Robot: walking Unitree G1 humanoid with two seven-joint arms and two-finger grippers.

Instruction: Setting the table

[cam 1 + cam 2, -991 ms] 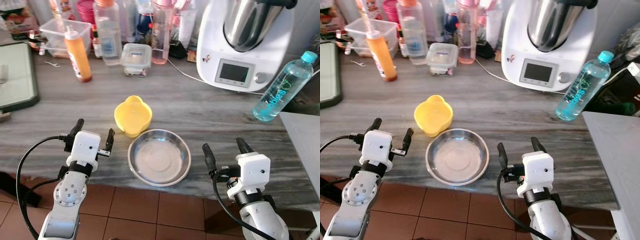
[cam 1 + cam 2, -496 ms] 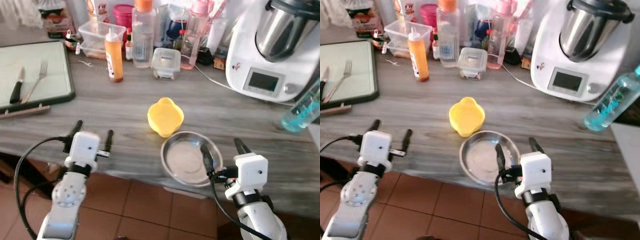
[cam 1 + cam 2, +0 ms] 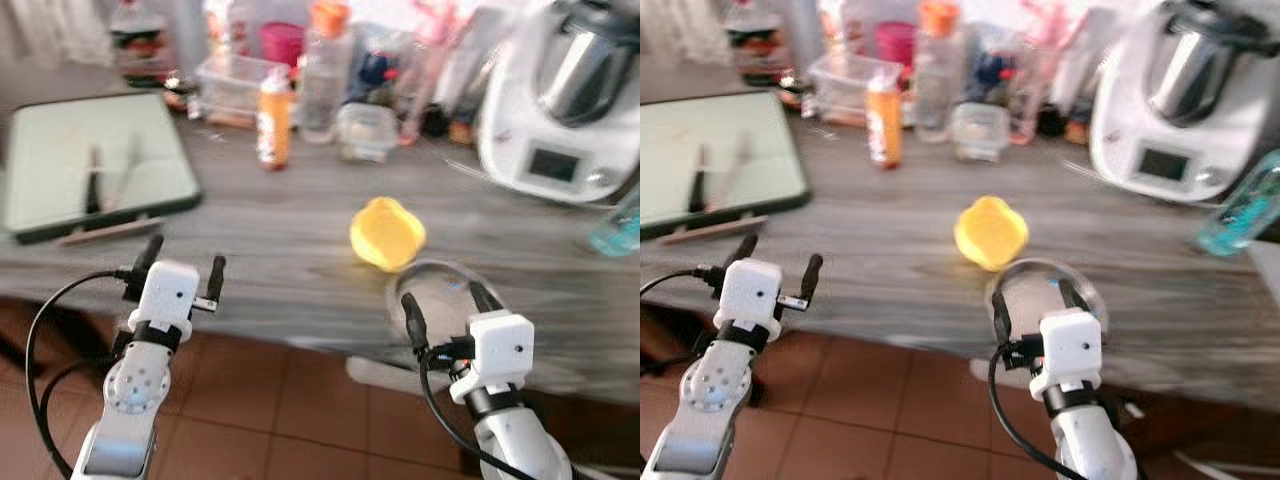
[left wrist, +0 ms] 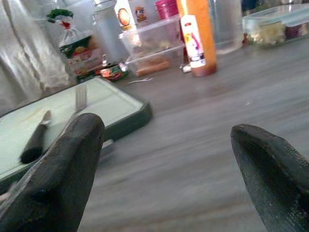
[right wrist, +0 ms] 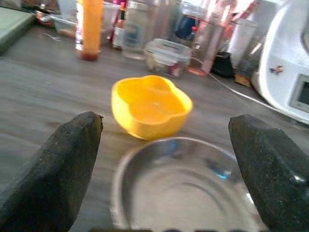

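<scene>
A yellow bowl (image 3: 388, 233) sits on the grey counter, with a steel bowl (image 3: 440, 290) just in front of it near the counter's front edge. My right gripper (image 3: 443, 298) is open and hovers at the steel bowl's near rim; the right wrist view looks over the steel bowl (image 5: 178, 188) to the yellow bowl (image 5: 150, 106). A green tray (image 3: 95, 165) at the left carries a knife (image 4: 36, 140) and a fork (image 4: 80, 99). My left gripper (image 3: 185, 258) is open and empty at the counter's front edge, right of the tray.
An orange sauce bottle (image 3: 273, 118), a clear bottle (image 3: 322, 70) and plastic boxes (image 3: 365, 130) stand along the back. A white kitchen machine (image 3: 560, 110) and a blue water bottle (image 3: 620, 215) are at the right. Brown tiled floor (image 3: 300, 420) lies below the counter edge.
The camera has swung left, so the whole scene has slid right and the tray has come further into view. Both grippers stay open; the picture is blurred.
</scene>
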